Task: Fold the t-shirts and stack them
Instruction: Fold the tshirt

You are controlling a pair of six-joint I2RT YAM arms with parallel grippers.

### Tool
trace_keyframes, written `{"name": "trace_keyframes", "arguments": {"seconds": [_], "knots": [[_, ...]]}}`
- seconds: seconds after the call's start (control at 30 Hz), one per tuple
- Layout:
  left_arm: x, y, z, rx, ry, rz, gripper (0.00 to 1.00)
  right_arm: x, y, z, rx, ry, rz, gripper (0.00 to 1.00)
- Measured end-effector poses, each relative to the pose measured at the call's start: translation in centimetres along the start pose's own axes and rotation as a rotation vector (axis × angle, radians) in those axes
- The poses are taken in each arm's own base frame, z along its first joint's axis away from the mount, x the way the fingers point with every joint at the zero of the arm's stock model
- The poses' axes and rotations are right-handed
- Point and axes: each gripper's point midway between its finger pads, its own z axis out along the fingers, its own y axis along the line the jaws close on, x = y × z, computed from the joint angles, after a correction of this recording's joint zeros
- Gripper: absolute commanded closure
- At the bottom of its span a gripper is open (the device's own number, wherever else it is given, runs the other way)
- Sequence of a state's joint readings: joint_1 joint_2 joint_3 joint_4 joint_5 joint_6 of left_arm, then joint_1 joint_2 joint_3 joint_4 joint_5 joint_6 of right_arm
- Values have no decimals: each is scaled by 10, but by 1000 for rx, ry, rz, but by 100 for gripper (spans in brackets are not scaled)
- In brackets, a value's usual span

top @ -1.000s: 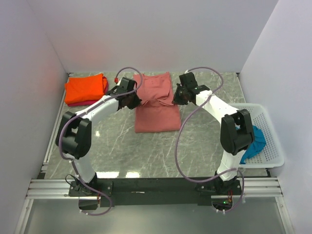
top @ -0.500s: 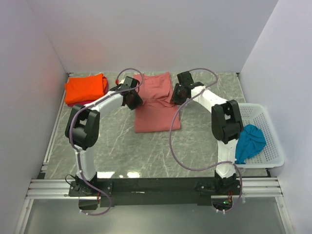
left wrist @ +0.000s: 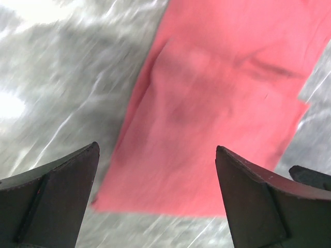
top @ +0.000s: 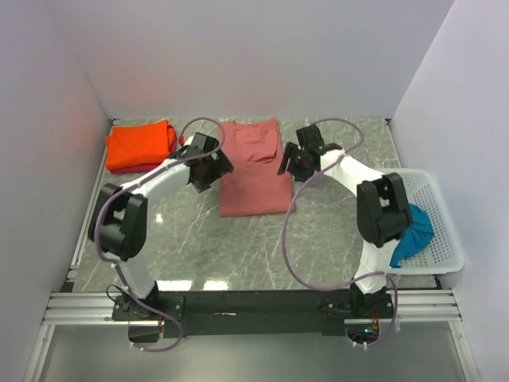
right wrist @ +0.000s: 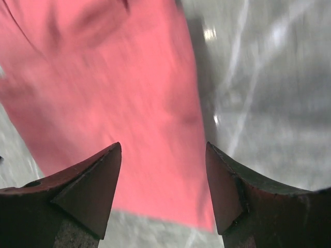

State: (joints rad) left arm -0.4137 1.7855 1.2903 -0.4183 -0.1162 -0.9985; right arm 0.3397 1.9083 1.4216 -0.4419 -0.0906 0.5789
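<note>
left hand (top: 211, 169) and right hand (top: 288, 164) flank the brick-red shirt (top: 254, 185), both spread

1. Top external — high behind the arm bases, facing down and forward over the whole table (top: 199, 239).
2. Left wrist: close above the brick-red t-shirt (left wrist: 217, 103), looking past the left gripper (left wrist: 156, 147).
3. Right wrist: equally close, past the right gripper (right wrist: 163, 144) — all three share that shirt.
</note>
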Motion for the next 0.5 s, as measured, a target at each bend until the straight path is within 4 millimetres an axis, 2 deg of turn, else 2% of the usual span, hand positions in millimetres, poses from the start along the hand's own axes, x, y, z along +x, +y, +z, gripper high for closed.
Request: {"name": "trace_keyframes", "arguments": {"seconds": [0.1,0.17,0.27,0.37,0.4,0.5], "knots": [[14,16,-13,6,18,13,0,31,-15,-14,-6,39,3,27],[29,28,-19,6,42,22,1,49,-24,-20,-12,59,7,27],[58,45,-21,-8,96,51,6,77,-35,-26,-24,99,14,30],[84,52,-20,-14,149,84,18,98,-45,-28,-30,138,23,36],[89,53,-21,-12,161,91,27,104,-47,-28,-34,150,27,39],[93,56,-19,-15,167,92,39,113,-50,-26,-40,163,37,45]]}}
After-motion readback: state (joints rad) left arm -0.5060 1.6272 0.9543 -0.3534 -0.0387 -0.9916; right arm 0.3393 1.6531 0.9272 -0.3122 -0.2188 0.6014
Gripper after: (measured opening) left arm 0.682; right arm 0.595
